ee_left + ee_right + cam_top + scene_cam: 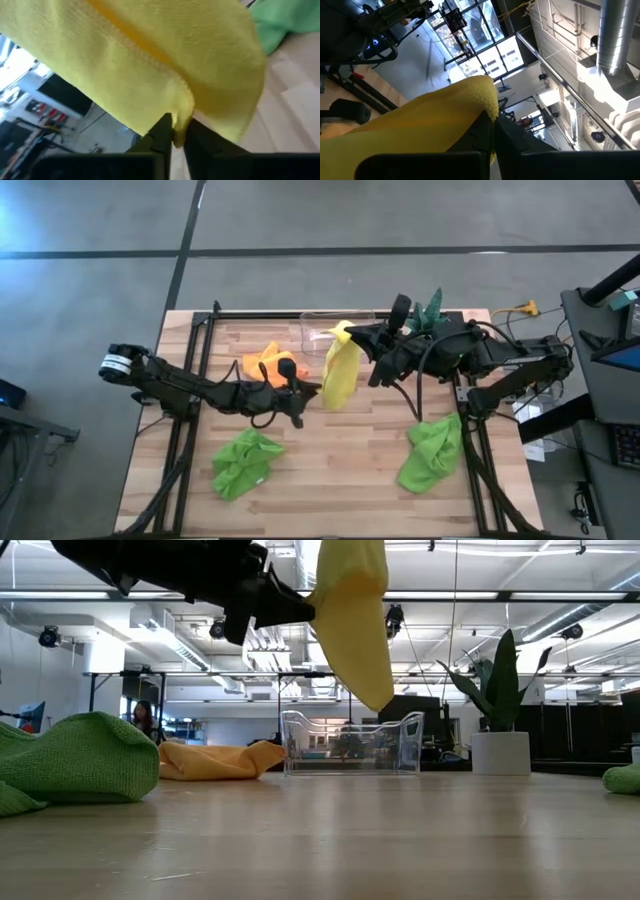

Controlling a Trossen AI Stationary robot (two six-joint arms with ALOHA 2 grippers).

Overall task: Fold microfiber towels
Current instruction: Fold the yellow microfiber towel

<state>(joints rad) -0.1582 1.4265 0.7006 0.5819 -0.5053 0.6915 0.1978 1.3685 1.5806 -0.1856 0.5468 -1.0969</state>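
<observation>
A yellow microfiber towel [340, 372] hangs in the air over the middle of the table, held by both grippers. My right gripper [352, 338] is shut on its upper end. My left gripper [312, 388] is shut on its side edge, lower down. An orange towel [266, 362] lies crumpled on the table behind my left arm. One lime green towel [245, 462] lies bunched at the near left and another [432, 452] at the near right. My left gripper pinches the yellow towel's edge [179, 116] between its two fingers, just below the stitched hem [150, 55]. The fingers come in about level from the table's left. The cloth drapes loosely past them. Its lowest tip [376, 700] hangs clear of the table. My right gripper pinches the towel's top end [485, 100] between its two shut fingers, coming in level from the table's right. The cloth is bunched where the fingers meet it, and it hangs down below them, clear of the table.
A clear plastic bin [322, 330] stands at the far middle of the table, just behind the hanging towel. A spiky green plant in a white pot [500, 730] stands at the far right. Bare wood [340, 470] lies between the two green towels.
</observation>
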